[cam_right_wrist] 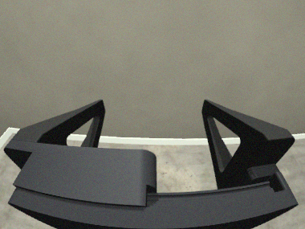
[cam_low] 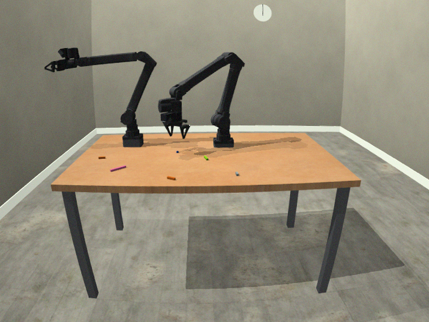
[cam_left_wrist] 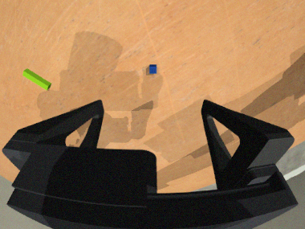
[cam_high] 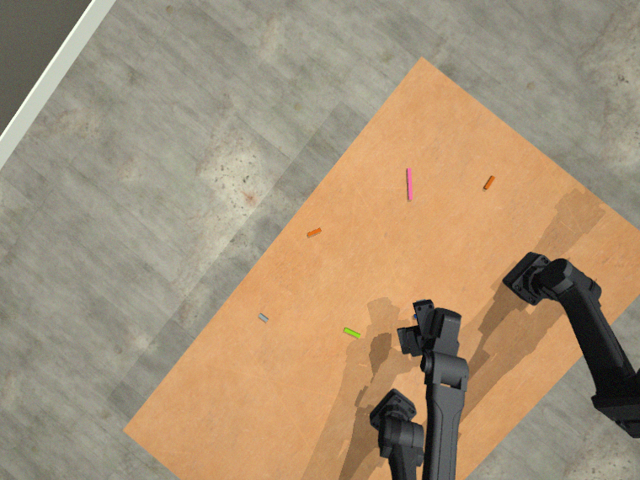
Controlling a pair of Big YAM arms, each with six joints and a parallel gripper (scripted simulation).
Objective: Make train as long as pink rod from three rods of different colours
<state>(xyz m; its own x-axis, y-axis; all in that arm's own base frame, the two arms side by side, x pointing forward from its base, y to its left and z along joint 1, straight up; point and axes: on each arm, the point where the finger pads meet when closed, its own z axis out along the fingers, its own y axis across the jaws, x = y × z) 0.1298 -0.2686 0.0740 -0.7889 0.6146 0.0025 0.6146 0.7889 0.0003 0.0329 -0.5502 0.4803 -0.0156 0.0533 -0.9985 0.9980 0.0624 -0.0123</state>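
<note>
Pink rod (cam_high: 409,184) (cam_low: 118,168), long and straight, is seen flat on the brown worktop (cam_high: 341,267) (cam_low: 214,164) (cam_left_wrist: 201,37), between two short orange rods (cam_high: 488,182) (cam_high: 314,232) (cam_low: 101,157) (cam_low: 170,178), well apart from both. A small grey rod (cam_high: 263,317) (cam_low: 237,174) and a lime rod (cam_high: 352,333) (cam_low: 206,157) (cam_left_wrist: 37,79) are set separately; no rods are joined end to end. Above the tiny blue rod (cam_high: 415,316) (cam_low: 177,151) (cam_left_wrist: 152,69), the left hand (cam_high: 418,320) (cam_low: 177,136) (cam_left_wrist: 152,105) is spread wide, with nothing gripped. The right hand (cam_low: 46,68) (cam_right_wrist: 153,105), likewise wide and unfilled, is held high, facing a wall (cam_low: 46,25) (cam_right_wrist: 152,45).
</note>
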